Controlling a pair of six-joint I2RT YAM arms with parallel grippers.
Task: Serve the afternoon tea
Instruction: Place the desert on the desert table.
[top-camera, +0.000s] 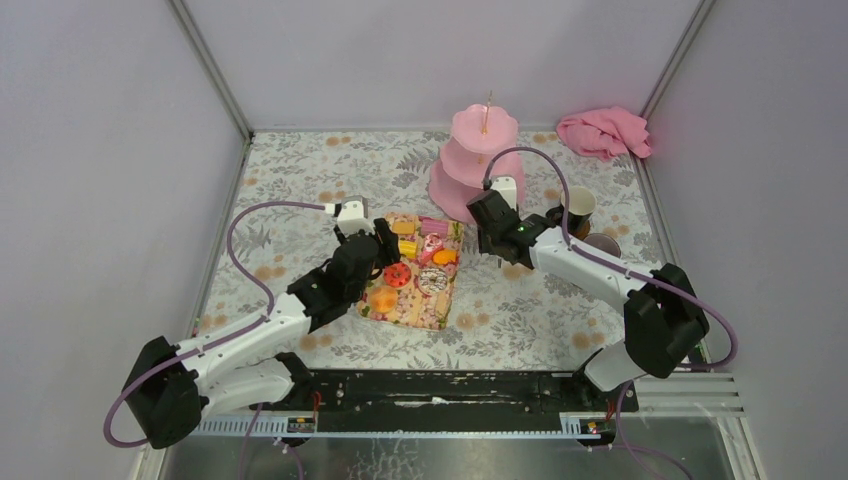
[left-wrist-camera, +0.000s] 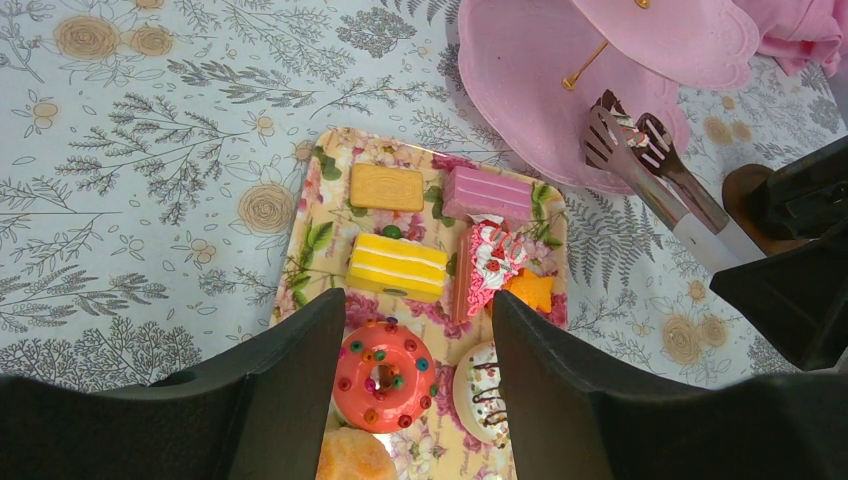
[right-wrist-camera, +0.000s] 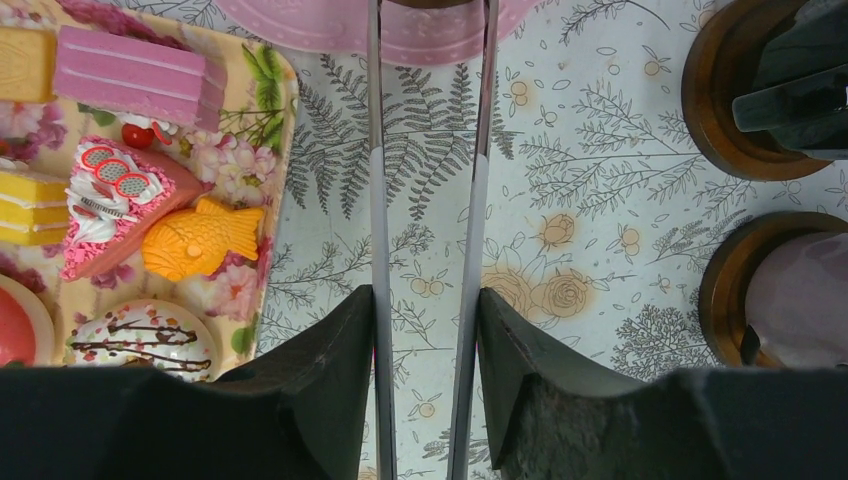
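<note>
1. Fingers (left-wrist-camera: 285, 400) of the left gripper (left-wrist-camera: 418, 305) stand apart and grip nothing. Straight below the gap lies the red doughnut (left-wrist-camera: 385, 372), on the floral tray (left-wrist-camera: 305, 255).
2. Nearer to the wrist than the doughnut is a golden bun (left-wrist-camera: 355, 458). Just right of the doughnut, partly under the right finger, is a white cake with chocolate drizzle (left-wrist-camera: 478, 390).
3. Just ahead of the left fingertips lies the yellow cake (left-wrist-camera: 397, 266). To its right are a strawberry-topped slice (left-wrist-camera: 490, 262) and an orange fish cake (left-wrist-camera: 530, 290). Farther ahead, at the tray's far end, a biscuit (left-wrist-camera: 386, 186) and a pink cake (left-wrist-camera: 487, 193) lie side by side.
4. The right gripper (right-wrist-camera: 425, 300) is clamped on the tongs (right-wrist-camera: 375, 200), with one metal arm against each finger. Both arms run straight ahead from it.
5. At the tong tips, a small chocolate cake (left-wrist-camera: 612, 108) is pinched over the lowest tier of the pink three-tier stand (left-wrist-camera: 520, 90). Whether it touches the tier cannot be told.
6. Right of the right gripper, the grey mug (right-wrist-camera: 795, 300) is the nearer and the black mug (right-wrist-camera: 790, 90) the farther. Each stands on a brown coaster (right-wrist-camera: 715, 100).
7. Farthest off, beyond the stand and to its right, lies the pink cloth (top-camera: 605, 132).
</note>
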